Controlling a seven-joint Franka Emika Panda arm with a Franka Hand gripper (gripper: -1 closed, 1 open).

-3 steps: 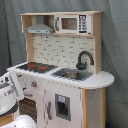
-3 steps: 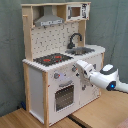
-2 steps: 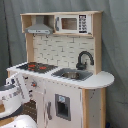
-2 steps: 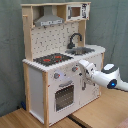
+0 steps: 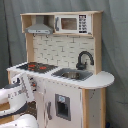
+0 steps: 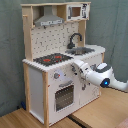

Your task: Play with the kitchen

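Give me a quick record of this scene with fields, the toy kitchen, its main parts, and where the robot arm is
Scene: toy kitchen, white and light wood, standing on a wooden tabletop
Stovetop: black with red rings
Sink: beside the stovetop, with a black faucet
Hood: grey, above the stovetop
Oven door: on the front, below the stovetop
Arm: white, its gripper at the kitchen's front, close to the counter edge
Backdrop: grey curtain
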